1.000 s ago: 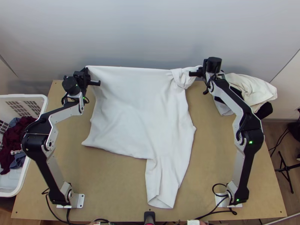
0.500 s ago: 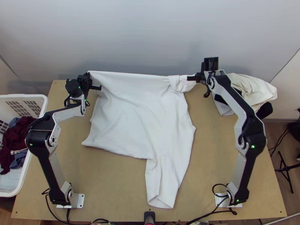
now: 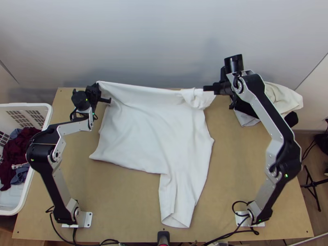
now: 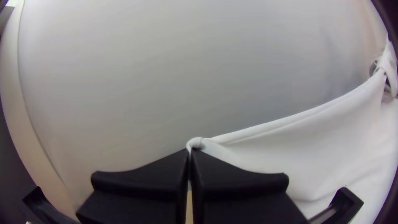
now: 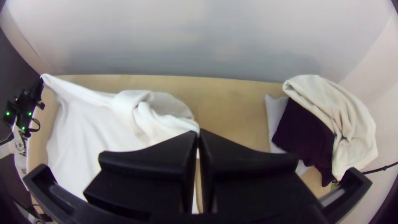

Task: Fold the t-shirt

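Clamped together on 1 far corner of the plain white cloth t-shirt [image 3: 143, 131], the left black flat-fingered hand [image 4: 190, 152]. Likewise shut, on the bunched white cloth at the opposite end of the far edge, the right black flat-fingered hand [image 5: 198, 132]. Strung between the 2, running across the light wooden worktop [image 3: 115, 197], the raised far edge; from it, the body spread toward the arms' bases. Jutting nearly square to that edge, toward the near side and a little closer to the right hand, a narrow tail, probably a sleeve. Hard to judge, from above, exactly how high the held edge hangs.

Likely step: folding over the far edge. Best drawn toward the bases with both hands level, across the body lying on that side of them. Room for this on either side of the tail; little beyond the hands, with the pale grey wall [image 3: 156, 37] close behind. Just outward of the right hand, the rumpled pile of cream and dark cloth [image 3: 282, 98], worth steering clear of. Liable to fold crookedly at the bunched end unless pulled gently taut first.
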Robot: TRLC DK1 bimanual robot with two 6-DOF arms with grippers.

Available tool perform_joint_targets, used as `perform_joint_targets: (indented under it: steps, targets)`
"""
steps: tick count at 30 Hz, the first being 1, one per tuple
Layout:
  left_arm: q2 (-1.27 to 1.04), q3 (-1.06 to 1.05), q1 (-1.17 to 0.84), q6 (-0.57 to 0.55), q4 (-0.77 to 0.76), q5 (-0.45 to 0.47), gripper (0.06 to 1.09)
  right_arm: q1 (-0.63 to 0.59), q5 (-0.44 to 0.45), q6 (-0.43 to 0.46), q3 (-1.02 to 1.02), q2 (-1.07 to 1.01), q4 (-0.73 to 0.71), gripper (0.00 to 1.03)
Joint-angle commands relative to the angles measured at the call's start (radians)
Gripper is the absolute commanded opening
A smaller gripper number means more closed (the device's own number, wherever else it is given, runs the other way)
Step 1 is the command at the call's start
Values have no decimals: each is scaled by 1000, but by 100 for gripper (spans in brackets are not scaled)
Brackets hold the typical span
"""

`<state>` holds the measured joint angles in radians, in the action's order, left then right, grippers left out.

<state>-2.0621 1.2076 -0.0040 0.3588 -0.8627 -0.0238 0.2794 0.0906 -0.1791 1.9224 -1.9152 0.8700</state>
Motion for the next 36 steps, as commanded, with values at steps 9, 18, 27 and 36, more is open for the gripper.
perform_joint_targets:
  steps: [9, 18, 27, 36]
  targets:
    - [165, -210, -27, 108, -4, 120, 10, 41, -120, -7, -422, 231, 121, 3]
    - [243, -428, -7, 243, -1, 188, 10, 29, -239, 3, -588, 263, 121, 3]
    - [234, -473, 13, 244, 22, 150, 10, 110, -292, 3, -743, 223, 43, 3]
    - [332, -405, 10, 259, 392, -10, 104, 72, -316, -7, -778, 285, -66, 100]
